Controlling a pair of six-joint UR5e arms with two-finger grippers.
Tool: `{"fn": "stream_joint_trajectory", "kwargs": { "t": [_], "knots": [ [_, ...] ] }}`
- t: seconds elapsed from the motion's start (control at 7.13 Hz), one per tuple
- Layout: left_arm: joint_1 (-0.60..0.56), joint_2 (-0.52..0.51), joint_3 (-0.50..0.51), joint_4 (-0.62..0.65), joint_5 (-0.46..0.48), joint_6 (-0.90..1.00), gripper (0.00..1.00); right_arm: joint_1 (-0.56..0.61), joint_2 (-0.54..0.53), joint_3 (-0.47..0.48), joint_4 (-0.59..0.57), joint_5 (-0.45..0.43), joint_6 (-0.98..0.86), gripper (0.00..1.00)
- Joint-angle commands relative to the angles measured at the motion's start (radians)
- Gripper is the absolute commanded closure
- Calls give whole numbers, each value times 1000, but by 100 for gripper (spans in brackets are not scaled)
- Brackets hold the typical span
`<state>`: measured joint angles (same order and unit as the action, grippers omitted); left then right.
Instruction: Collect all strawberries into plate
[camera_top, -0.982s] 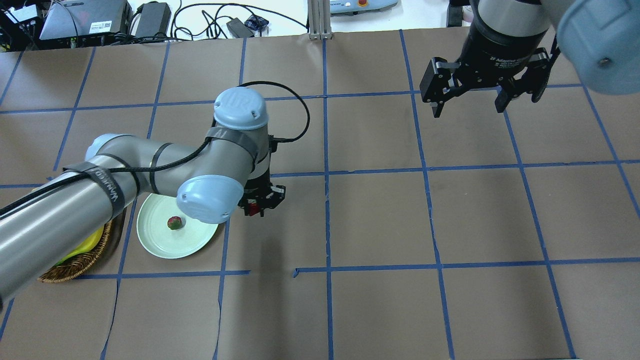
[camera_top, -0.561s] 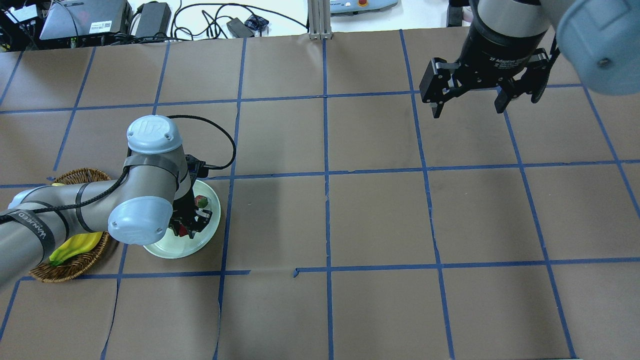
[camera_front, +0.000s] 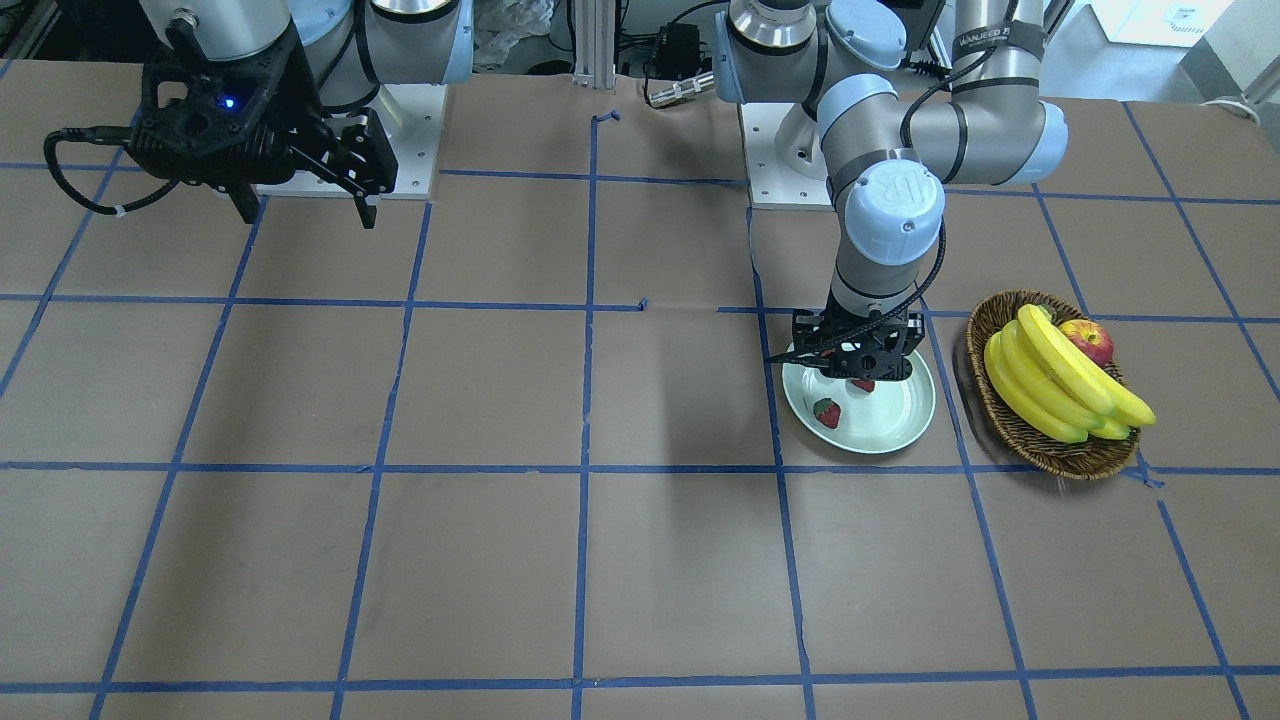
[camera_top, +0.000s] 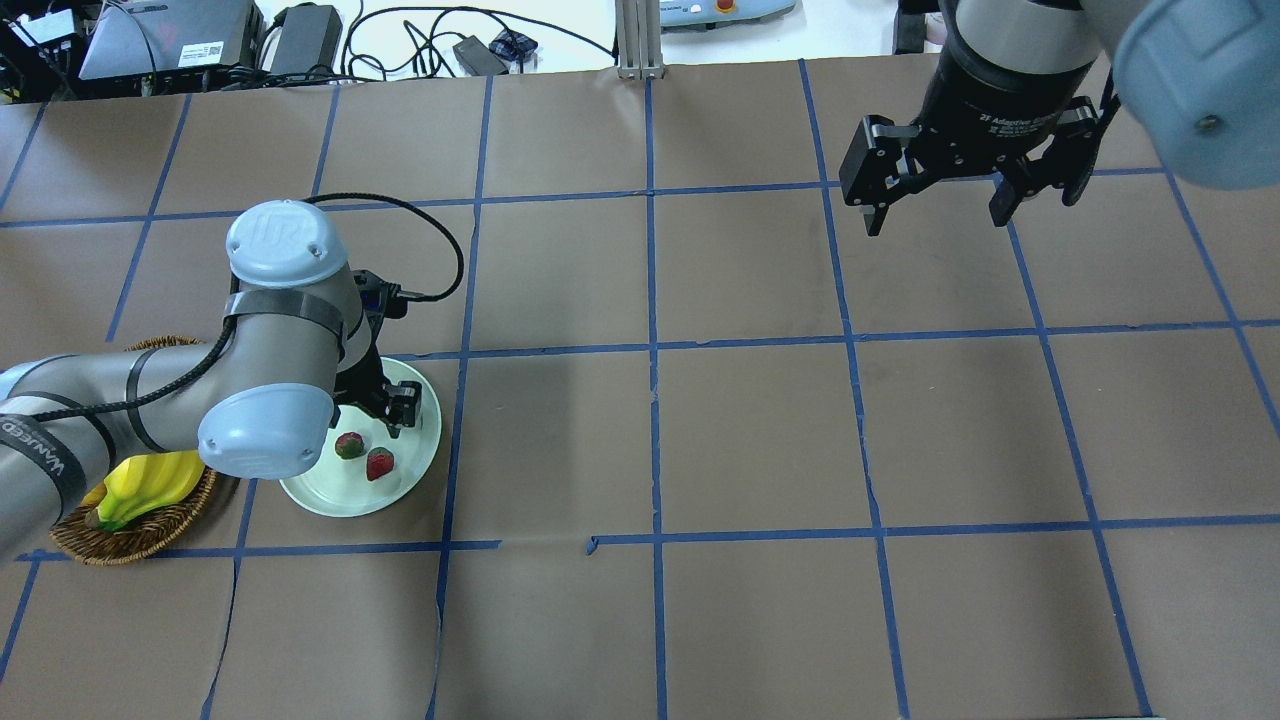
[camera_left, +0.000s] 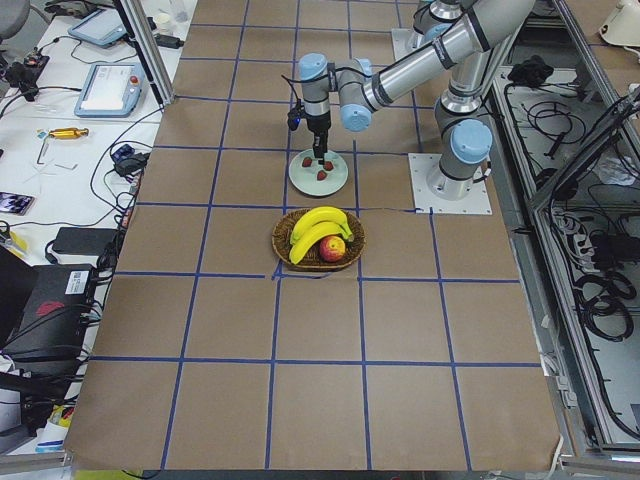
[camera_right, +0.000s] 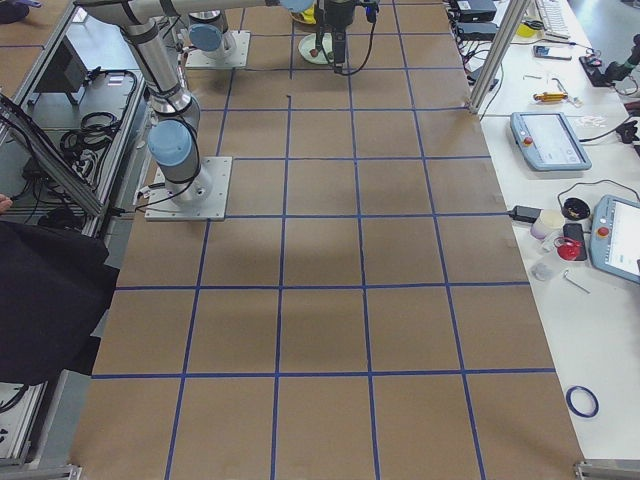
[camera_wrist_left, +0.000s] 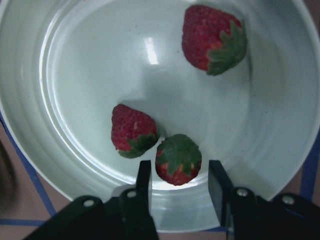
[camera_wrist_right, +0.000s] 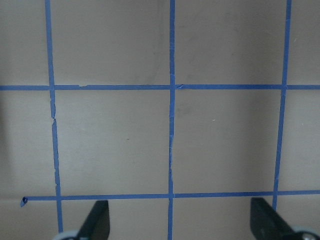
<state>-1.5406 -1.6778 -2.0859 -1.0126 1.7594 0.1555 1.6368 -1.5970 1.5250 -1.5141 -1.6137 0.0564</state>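
In the left wrist view, three strawberries lie in the pale green plate: one at the far side, one in the middle, and one between the fingers of my left gripper. Those fingers stand open, a small gap on each side of that berry. From overhead, the left gripper hovers over the plate, with two strawberries showing beside it. My right gripper hangs open and empty far off at the table's back right.
A woven basket with bananas and an apple stands right beside the plate, on its outer side. Brown paper with blue tape lines covers the table. Cables and devices lie beyond the far edge.
My left arm carried a strawberry leftward from beside the plate to over it. Its fingers have since parted, and the berry now lies in the plate. The right arm has not moved.
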Motion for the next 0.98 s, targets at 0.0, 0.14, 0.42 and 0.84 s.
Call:
{"fn": "stream_joint_trajectory", "kwargs": {
  "t": [0.0,0.14,0.42,0.84],
  "knots": [
    [-99,52,213,-206,-96,-156,0,0,0,1,0,0,-1,0],
    [-152,58,337,-333,-116,-224,0,1,0,1,0,0,-1,0],
    [-226,63,548,-484,-126,-342,0,3,0,1,0,-2,-1,0],
    [-217,70,593,-480,-169,-218,0,5,0,-2,0,-2,0,0]
  ]
}}
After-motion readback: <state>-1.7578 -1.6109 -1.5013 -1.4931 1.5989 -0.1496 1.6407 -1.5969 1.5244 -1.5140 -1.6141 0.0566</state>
